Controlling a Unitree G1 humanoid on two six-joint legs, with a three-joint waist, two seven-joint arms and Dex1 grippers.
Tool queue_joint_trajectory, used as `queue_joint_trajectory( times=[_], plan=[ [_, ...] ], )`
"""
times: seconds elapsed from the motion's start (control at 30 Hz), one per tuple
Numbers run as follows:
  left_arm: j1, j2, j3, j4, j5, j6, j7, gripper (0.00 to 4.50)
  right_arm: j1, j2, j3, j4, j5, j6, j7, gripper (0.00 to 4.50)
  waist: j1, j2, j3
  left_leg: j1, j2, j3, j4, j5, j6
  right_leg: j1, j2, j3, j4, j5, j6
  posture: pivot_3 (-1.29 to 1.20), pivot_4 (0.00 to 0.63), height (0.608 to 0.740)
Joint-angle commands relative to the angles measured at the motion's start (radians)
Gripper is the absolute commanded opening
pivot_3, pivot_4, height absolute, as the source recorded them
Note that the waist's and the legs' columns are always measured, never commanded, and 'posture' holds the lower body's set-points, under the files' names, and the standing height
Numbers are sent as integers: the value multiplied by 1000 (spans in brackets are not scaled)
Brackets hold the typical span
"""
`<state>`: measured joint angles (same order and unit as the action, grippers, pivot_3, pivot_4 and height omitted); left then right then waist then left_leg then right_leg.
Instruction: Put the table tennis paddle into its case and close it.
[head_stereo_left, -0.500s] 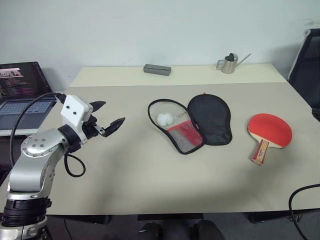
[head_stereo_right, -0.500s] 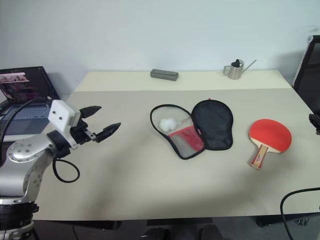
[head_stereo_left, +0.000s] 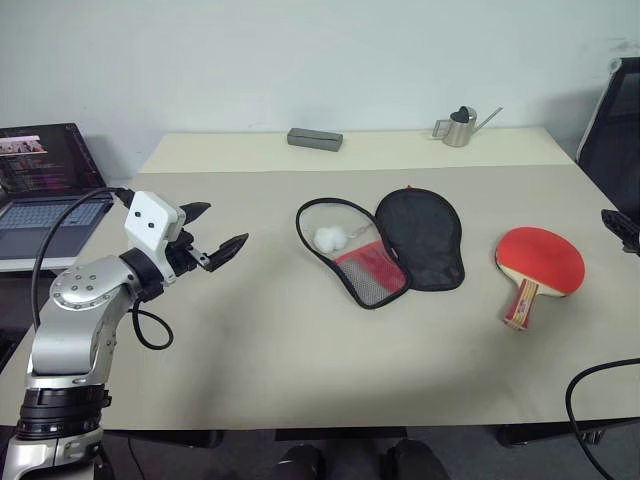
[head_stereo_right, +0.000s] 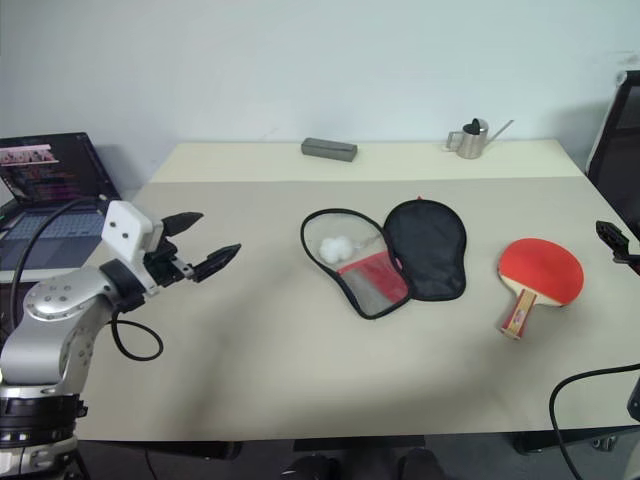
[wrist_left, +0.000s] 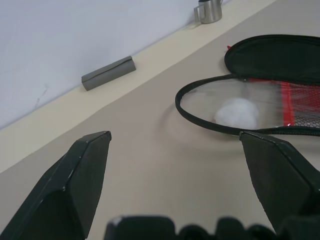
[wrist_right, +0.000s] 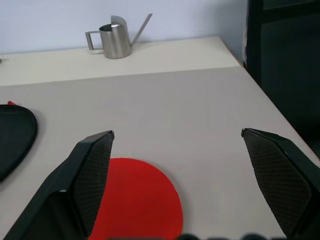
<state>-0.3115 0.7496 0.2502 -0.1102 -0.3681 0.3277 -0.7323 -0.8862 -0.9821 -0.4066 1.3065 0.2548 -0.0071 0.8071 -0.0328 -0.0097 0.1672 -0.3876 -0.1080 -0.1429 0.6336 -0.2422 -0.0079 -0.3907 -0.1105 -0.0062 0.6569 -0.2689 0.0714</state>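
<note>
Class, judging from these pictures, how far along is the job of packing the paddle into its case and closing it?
Done: the case already lies unzipped and spread open. In hand: nothing; the left gripper and right gripper are both open and empty, the right one above the paddle. Left: grasp the paddle, slide it in, zip shut.

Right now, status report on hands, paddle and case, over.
Left hand open, empty. Right hand open above the table tennis paddle, not gripping. Case unzipped, lying flat, white table tennis balls inside. Nothing between paddle and case.
</note>
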Motion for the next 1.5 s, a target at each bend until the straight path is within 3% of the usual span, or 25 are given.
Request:
queue_joint_trajectory(
  times=[0.03,0.27,1.0,1.5],
  plan=[
    [16,27,74,-23,-18,-19,-6,4500,-14,-3,-9,-34,4,-17,20,4468,-2,0,0,0,0,0,0,0,0,0,0,0,0,0,0,0,150,740],
    [52,13,129,15,-31,-46,-4,4500,12,15,-6,-65,12,-11,80,4468,-1,0,0,1,0,1,-1,-1,1,0,0,1,0,0,0,0,150,740],
    [1,6,84,37,-16,-58,11,4500,30,113,-22,-229,88,24,181,4468,0,0,0,3,1,3,-1,-1,1,0,0,4,1,0,0,0,150,740],
    [-50,1,85,110,-32,-68,-13,4500,151,190,41,-639,179,259,313,4468,0,0,0,5,1,4,-1,-1,2,0,1,6,2,0,1,0,150,740]
  ],
)
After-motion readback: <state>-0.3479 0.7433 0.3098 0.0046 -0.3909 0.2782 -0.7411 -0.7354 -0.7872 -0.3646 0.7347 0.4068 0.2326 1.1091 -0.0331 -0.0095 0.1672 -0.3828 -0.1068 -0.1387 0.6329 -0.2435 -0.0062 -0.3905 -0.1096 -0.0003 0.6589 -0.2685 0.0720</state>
